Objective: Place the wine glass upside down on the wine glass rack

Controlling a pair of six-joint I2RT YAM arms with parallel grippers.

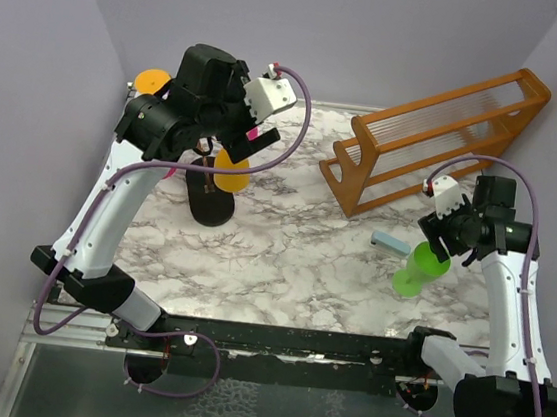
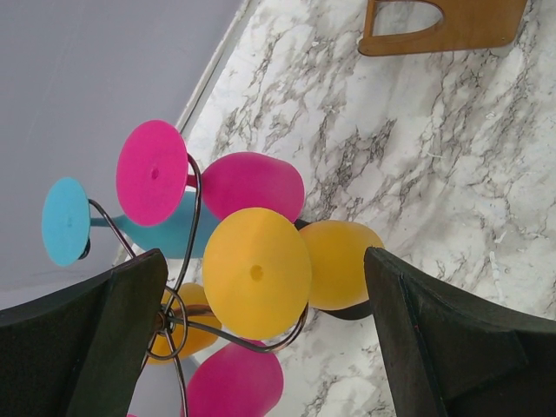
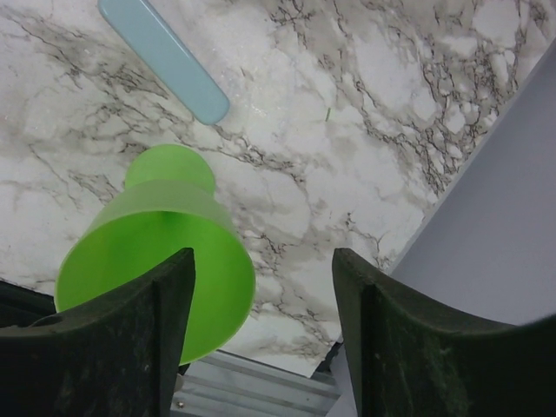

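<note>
Yellow wine glass hangs upside down at centre frame, its foot hooked on the wine glass rack; left gripper jaws stand wide open, clear of it. Right gripper jaws gape beside a green glass on the tabletop.

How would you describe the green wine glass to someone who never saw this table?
Find the orange-brown wooden rack at the far right of the marble table. Nearer than it, by the right gripper, is the green wine glass. It alone is green; the glasses on the wire rack are pink, yellow and blue.
</note>
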